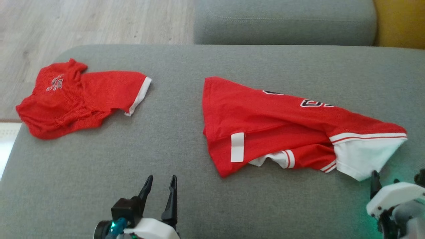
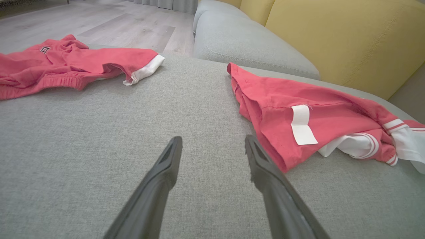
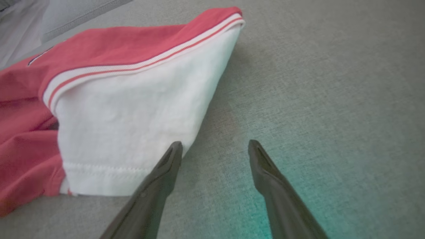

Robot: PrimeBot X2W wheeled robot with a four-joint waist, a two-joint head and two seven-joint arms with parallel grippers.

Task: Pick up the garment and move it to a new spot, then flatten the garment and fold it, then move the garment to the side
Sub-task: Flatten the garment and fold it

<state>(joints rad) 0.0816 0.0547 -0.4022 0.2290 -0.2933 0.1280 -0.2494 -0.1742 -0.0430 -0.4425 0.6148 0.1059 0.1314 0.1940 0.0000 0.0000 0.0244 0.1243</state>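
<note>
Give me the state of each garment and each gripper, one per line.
Large red jersey with white sleeves: rumpled, lying loose on the grey fabric cushion.
Small red garment with white cuff: crumpled, lying loose.
Left gripper: open, empty.
Right gripper: open, empty, by the jersey's white sleeve.

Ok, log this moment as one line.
left fingers open, empty | right fingers open near white sleeve | jersey crumpled on cushion
</note>
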